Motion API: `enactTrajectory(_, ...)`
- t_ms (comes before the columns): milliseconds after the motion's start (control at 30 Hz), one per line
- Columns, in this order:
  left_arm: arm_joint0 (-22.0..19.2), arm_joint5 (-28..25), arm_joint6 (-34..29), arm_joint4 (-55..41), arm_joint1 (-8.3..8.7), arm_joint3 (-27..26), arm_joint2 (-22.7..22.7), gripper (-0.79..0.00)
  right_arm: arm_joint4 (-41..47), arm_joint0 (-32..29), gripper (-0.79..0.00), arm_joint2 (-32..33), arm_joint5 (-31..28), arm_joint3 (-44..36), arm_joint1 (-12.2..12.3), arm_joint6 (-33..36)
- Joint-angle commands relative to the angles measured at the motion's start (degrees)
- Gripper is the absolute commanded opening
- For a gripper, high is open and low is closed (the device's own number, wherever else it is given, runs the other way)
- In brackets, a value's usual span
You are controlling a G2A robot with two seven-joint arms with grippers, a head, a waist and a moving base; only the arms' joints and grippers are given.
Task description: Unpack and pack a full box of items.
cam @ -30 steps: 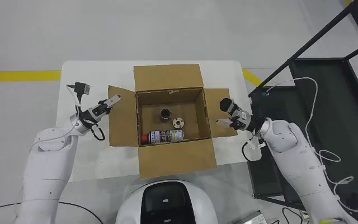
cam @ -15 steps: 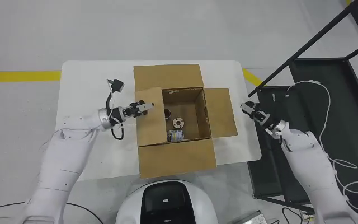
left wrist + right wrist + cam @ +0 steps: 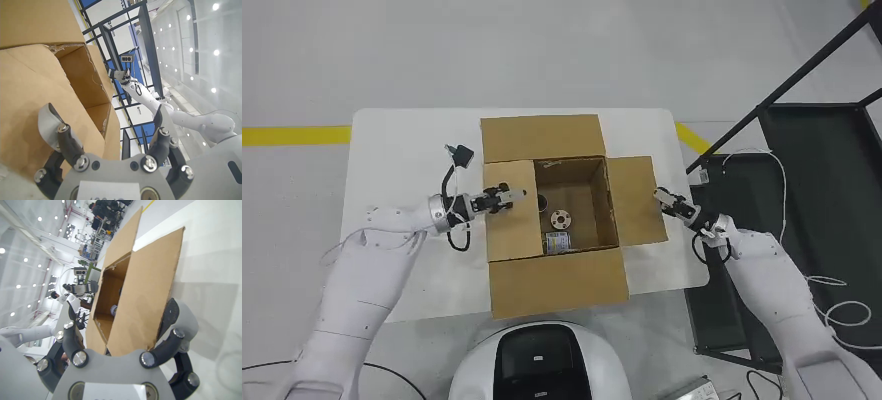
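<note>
The left arm (image 3: 392, 225) bends at the elbow, its forearm lying level and pointing inward toward the right side. The left tool (image 3: 500, 193) has its 2 fingers (image 3: 51, 117) spread apart. The right arm (image 3: 762, 265) stretches forward and inward, forearm angled toward the left. The right tool (image 3: 662, 196) has its 2 fingers (image 3: 172, 313) spread wide. The 2 tools face each other, well apart.

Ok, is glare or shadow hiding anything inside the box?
Top view: even light, no glare; the box interior is shaded, yet the can still shows. Left wrist view: bright ceiling lamps flare beside the box. Right wrist view: interior dark, can dim.
</note>
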Motion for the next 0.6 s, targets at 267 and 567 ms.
enactTrajectory(267, 0.6, 0.2, 2.2, 0.4, 0.51, -0.9, -1.3, 0.000, 9.2, -5.1, 0.000, 1.3, 8.1, -22.2, 3.3, 8.5)
enactTrajectory(567, 1.3, -0.2, 2.3, 0.3, 1.01, -0.8, -2.3, 0.000, -4.0, 2.7, 0.000, -10.9, 6.7, -24.3, 2.4, 7.1)
